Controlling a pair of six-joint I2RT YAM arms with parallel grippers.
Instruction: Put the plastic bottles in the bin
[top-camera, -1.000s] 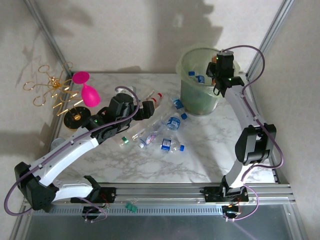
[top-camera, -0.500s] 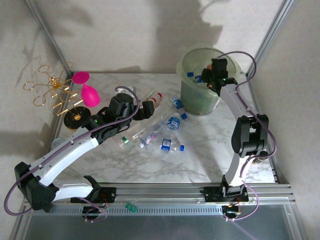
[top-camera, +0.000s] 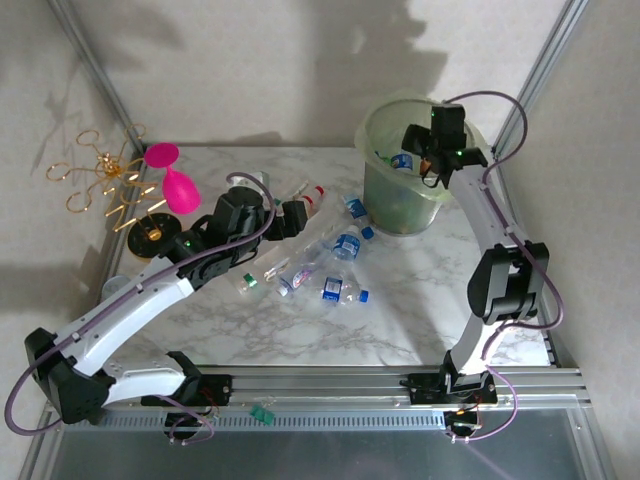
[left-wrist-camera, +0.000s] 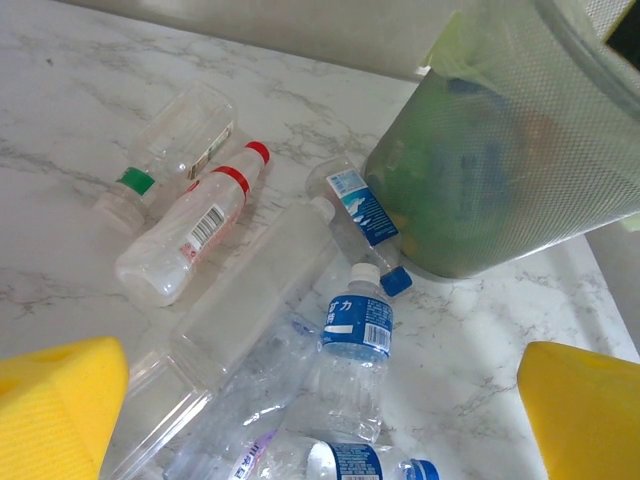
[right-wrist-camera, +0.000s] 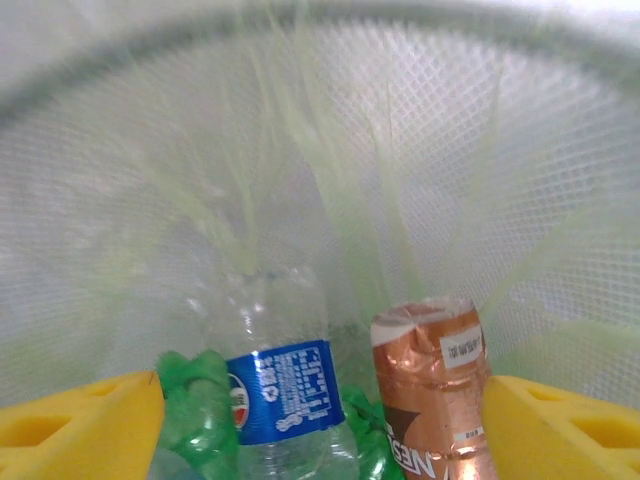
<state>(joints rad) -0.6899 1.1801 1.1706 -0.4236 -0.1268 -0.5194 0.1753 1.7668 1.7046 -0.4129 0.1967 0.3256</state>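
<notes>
The pale-green bin (top-camera: 372, 185) stands at the back right of the marble table, and the left wrist view shows its wall (left-wrist-camera: 510, 150). My right gripper (top-camera: 421, 148) hangs inside its mouth, open (right-wrist-camera: 322, 400); between its yellow fingers (right-wrist-camera: 75, 425) lie a copper-brown bottle (right-wrist-camera: 435, 390) close to the right finger, a clear blue-labelled bottle (right-wrist-camera: 280, 395) and a crushed green one (right-wrist-camera: 190, 425). Several plastic bottles (top-camera: 346, 243) lie on the table left of the bin. My left gripper (top-camera: 298, 217) hovers open (left-wrist-camera: 320, 430) above them, over a blue-labelled bottle (left-wrist-camera: 355, 340) and a red-capped one (left-wrist-camera: 190, 235).
A pink goblet (top-camera: 176, 183) and a gold wire stand (top-camera: 105, 182) sit at the back left. A long clear bottle (left-wrist-camera: 240, 300) and a green-capped one (left-wrist-camera: 180, 140) lie beside the red-capped bottle. Frame posts rise at both back corners.
My right gripper has spread its jaws inside the bin and shifted slightly left; the copper-brown bottle it carried is let go. The left arm has barely moved.
</notes>
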